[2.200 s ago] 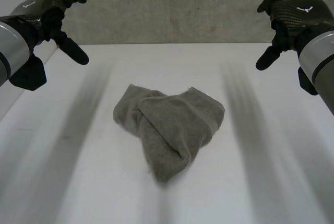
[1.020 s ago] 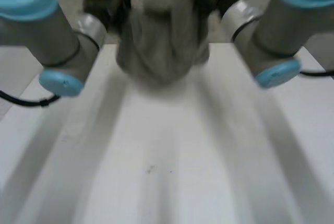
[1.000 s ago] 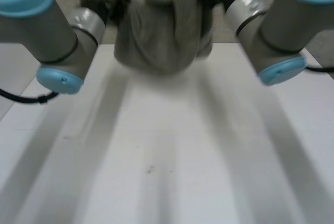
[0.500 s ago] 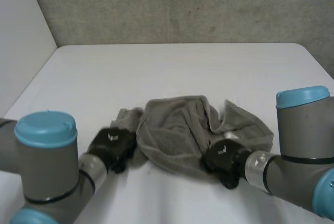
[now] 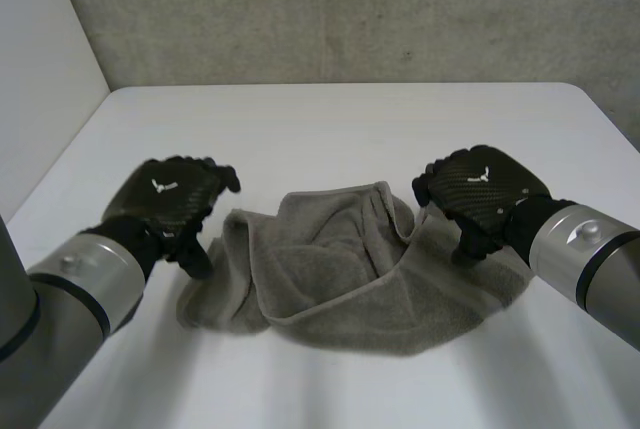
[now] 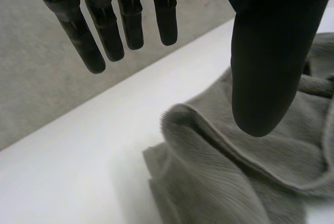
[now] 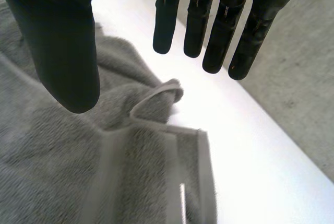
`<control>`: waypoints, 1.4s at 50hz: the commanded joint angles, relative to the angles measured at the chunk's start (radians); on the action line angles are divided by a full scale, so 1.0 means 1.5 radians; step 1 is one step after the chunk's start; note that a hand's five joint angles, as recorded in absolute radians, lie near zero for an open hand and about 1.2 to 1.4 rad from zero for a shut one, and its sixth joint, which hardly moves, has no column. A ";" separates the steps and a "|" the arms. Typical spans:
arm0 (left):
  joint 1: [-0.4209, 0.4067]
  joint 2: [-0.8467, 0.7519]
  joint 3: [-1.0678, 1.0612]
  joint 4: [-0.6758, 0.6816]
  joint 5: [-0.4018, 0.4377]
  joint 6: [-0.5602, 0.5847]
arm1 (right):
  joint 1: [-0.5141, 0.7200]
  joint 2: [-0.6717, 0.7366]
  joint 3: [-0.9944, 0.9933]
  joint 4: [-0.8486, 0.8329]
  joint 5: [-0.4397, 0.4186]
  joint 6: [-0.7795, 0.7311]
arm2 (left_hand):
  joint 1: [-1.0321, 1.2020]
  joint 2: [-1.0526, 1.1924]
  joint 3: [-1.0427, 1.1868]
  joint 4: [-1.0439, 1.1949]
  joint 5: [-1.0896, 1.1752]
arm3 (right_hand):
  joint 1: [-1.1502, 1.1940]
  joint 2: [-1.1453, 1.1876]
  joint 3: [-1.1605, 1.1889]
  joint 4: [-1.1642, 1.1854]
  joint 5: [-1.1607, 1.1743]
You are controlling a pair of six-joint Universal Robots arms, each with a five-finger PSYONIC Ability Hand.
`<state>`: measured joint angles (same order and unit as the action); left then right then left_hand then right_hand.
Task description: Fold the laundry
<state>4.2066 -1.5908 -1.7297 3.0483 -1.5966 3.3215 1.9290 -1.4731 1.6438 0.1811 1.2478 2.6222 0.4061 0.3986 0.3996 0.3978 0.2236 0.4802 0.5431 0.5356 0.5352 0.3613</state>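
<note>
The grey towel lies rumpled on the near half of the white table, spread wider than it is deep, with its middle bunched into a raised fold and its two ends flatter. In my right wrist view the towel shows a flat woven band beside the hem, one corner curled over on itself, and a thin pale strip by the edge, too small to read. In my left wrist view the towel has a thick rolled lip at the end nearest my fingertips.

My left hand hangs over the towel's left end. Its fingers are straight and spread with the thumb apart from them, grasping nothing. My right hand is over the right end, its fingers likewise straight and released, nothing between them and the thumb. Each hand carries a small white winged emblem on its back, a shape rather than letters.

Behind the table stands a rough grey wall, and a plain pale wall on my left side.
</note>
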 commanded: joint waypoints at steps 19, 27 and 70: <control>0.114 -0.189 0.060 0.052 0.089 -0.210 | 0.012 0.206 -0.030 -0.085 -0.004 -0.168 | 0.013 0.018 0.017 0.018 0.018 | 0.046 0.004 0.009 0.009 0.009; 0.105 -0.240 0.088 0.050 0.095 -0.210 | 0.011 0.258 -0.052 -0.122 -0.001 -0.193 | 0.014 0.019 0.019 0.020 0.020 | 0.054 0.012 0.017 0.017 0.017; 0.089 -0.314 0.310 0.058 0.087 -0.034 | 0.001 0.330 -0.237 -0.123 0.020 -0.241 | 0.660 0.665 0.664 0.666 0.665 | 0.611 0.569 0.574 0.574 0.574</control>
<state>4.3384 -2.0603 -1.4294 3.1280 -1.4685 3.2064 1.9310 -0.9891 1.4210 -0.0240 1.2663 2.2578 1.1611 1.2104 1.2083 1.2104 1.0206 0.9537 1.1667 1.1789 1.1887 0.9640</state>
